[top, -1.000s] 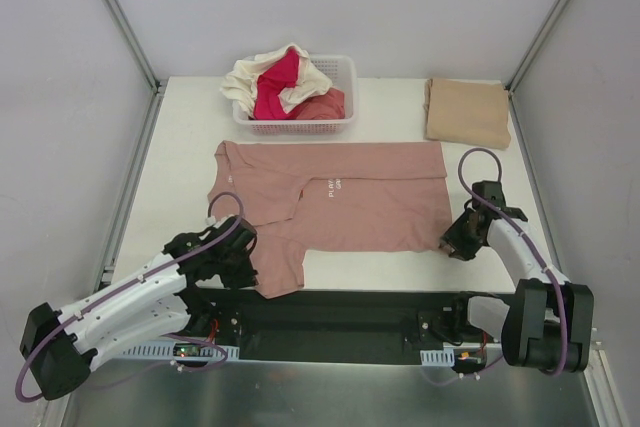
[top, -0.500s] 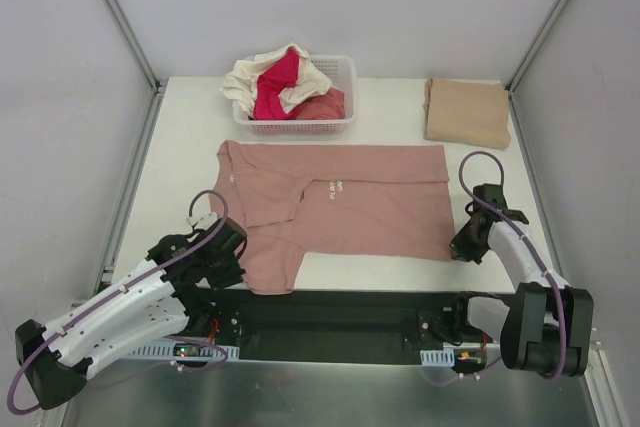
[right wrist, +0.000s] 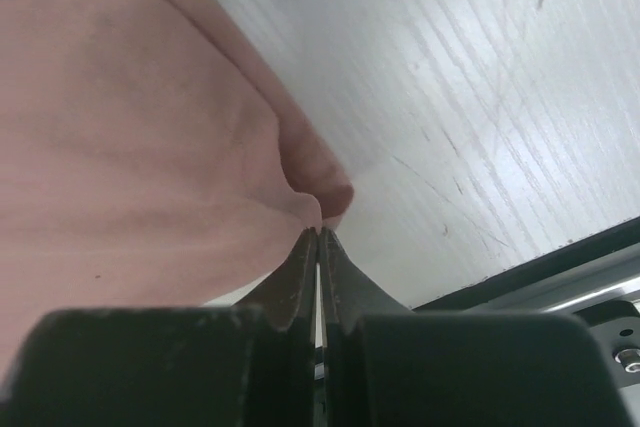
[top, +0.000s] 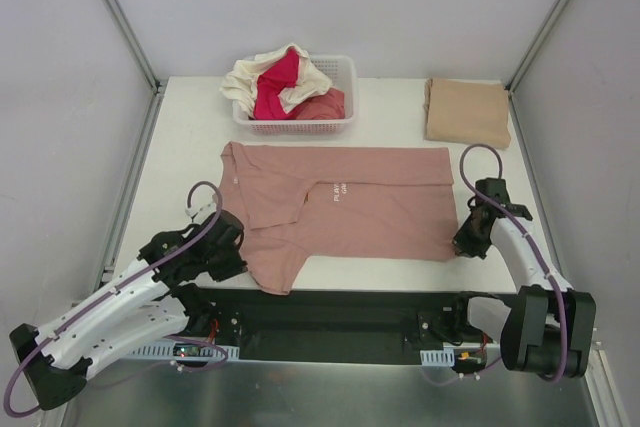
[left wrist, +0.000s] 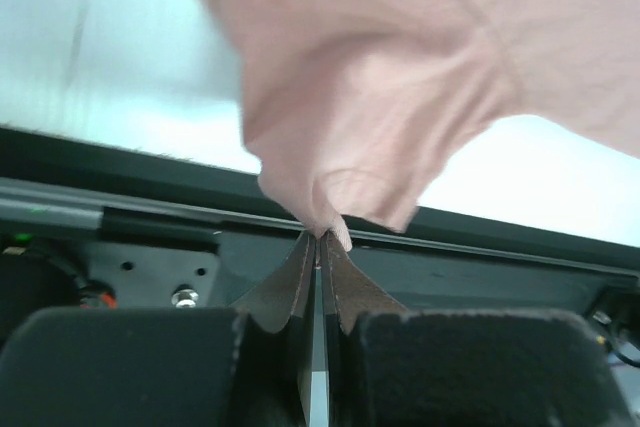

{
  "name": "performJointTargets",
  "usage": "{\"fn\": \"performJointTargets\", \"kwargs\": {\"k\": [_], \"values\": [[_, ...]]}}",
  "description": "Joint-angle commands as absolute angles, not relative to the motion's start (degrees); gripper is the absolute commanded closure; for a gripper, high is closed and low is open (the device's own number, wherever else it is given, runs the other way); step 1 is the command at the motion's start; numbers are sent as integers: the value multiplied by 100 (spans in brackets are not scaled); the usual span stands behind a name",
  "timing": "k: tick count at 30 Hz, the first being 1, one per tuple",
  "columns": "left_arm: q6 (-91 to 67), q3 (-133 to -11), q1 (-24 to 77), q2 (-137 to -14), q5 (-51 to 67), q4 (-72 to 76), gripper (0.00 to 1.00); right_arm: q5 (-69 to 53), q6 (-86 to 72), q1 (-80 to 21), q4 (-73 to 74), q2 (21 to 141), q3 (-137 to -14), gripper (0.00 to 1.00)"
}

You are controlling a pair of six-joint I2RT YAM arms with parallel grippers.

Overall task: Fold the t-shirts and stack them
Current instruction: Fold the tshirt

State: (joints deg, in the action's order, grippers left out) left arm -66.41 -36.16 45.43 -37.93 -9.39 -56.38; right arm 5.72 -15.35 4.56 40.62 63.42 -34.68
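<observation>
The dusty-pink t-shirt (top: 350,207) lies spread across the middle of the table, small white print near its centre, one sleeve folded over at the left. My left gripper (top: 243,259) is shut on its near-left corner, which hangs over the table's front edge; in the left wrist view the gripper (left wrist: 320,237) pinches the pink cloth (left wrist: 400,77). My right gripper (top: 458,247) is shut on the near-right corner; in the right wrist view the gripper (right wrist: 320,230) pinches the pink hem (right wrist: 130,147). A folded tan t-shirt (top: 467,111) lies at the back right.
A white lattice basket (top: 336,123) stands at the back centre, holding cream (top: 245,77), magenta (top: 277,85) and coral (top: 325,105) shirts. A black rail runs below the table's front edge (top: 350,305). Grey walls close in both sides.
The left gripper has raised the pink shirt's near-left corner slightly; the shirt lies much as before. The left arm has moved slightly left and up, the right gripper moved outward.
</observation>
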Motion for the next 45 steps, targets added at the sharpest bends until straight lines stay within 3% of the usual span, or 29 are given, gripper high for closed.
{"fn": "performJointTargets", "kwargs": {"k": [1,8,24,45], "values": [[-6162,-4244,4588,-4173,-958,-4836,100,614,-1301,115,4209,6485,-4182,99],[-5389,-5088,4326,-5237,-1512,-4105,100,782,-1187,9,4596,7039,-5167,99],[-4228,-6407,2339,-7109,-756,-3428,100,940,-1046,9,4904,8744,-7091,99],[-3586,-7531,1293,-8683,-317,-3032,100,976,-888,114,5010,10089,-8296,96]]}}
